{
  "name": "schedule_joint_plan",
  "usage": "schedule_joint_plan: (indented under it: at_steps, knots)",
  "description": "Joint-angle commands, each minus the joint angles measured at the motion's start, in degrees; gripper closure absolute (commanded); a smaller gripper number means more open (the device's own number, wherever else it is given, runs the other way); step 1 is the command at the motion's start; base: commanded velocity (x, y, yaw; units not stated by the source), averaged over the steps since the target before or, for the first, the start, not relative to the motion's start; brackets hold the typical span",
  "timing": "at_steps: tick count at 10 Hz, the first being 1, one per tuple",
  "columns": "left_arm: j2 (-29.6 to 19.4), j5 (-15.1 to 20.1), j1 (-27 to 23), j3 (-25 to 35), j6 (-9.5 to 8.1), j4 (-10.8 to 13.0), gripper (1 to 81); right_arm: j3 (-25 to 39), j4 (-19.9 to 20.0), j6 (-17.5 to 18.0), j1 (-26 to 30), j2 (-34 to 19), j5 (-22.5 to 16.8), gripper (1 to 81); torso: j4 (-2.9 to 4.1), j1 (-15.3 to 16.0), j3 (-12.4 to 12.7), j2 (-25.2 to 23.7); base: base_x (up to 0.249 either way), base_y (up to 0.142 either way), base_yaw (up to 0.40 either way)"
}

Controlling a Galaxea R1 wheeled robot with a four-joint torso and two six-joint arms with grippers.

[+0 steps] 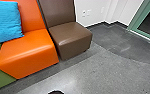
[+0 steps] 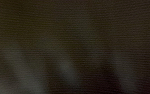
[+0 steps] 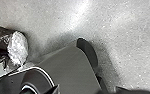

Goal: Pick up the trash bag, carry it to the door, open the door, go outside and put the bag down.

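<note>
Well, three seats (image 1: 28,51), one pillow (image 1: 5,22), one bag (image 3: 17,46) (can't tell either hand's opening or hold).

In the head view, the grey floor (image 1: 103,72) gives room for passing, from the lower centre to the right side. On the left, the orange seat (image 1: 28,53) and the brown seat (image 1: 69,35) block the way; the white wall (image 1: 96,6) and green frame (image 1: 139,15) bound it above.

Glare streaks the floor (image 3: 78,15); soft shadows darken it; the left wrist view is dim.
</note>
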Motion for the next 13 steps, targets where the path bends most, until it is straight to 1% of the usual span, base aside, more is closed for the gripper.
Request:
schedule_joint_plan:
  at_steps: [1,2,3,5,6,9,11,13]
  knots:
    - [-0.22,2.03,-1.31,-0.95,-0.30,1.59,81.1,0.47,-0.11,0.10,1.05,-3.20,-3.20,1.0,0.00,-3.61,0.00,5.55,0.000,0.000,0.000]
    - [-0.48,2.03,-1.22,-0.95,-0.30,1.59,81.1,0.21,-0.20,0.10,0.97,-2.86,-3.20,1.0,0.00,-4.72,1.80,7.45,0.000,0.000,0.000]
    - [-0.66,2.03,-1.22,-0.69,-0.21,1.50,81.1,-0.06,-0.28,0.10,0.88,-2.50,-3.20,1.0,0.00,-6.01,4.76,9.57,0.000,0.000,0.000]
    - [-0.83,2.46,-1.22,0.01,-0.21,1.42,81.1,-1.45,-0.37,0.10,0.26,-0.49,-3.20,1.0,0.00,-7.69,6.80,12.68,0.000,0.000,0.000]
    - [-1.01,2.47,-1.22,0.45,-0.30,1.41,81.1,-2.16,-0.46,0.10,-0.01,0.22,-3.20,1.0,0.00,-8.76,8.48,14.38,0.000,0.000,0.000]
    - [-3.03,2.47,-1.22,3.70,-0.21,1.06,81.1,-3.31,-0.72,-0.43,-0.79,2.69,-3.20,1.0,0.00,-12.72,14.63,20.59,0.000,0.000,0.000]
    - [-5.49,2.47,-1.22,6.52,-0.30,0.71,81.1,-4.98,-0.72,-0.60,-0.79,5.50,-3.20,1.0,0.00,-15.32,18.66,24.63,0.000,0.000,0.000]
    - [-9.80,2.38,-1.22,11.79,-0.30,-0.70,81.1,-7.09,-0.72,-0.60,-1.23,8.57,-3.72,1.0,0.00,-18.03,22.80,28.79,0.000,0.000,0.000]
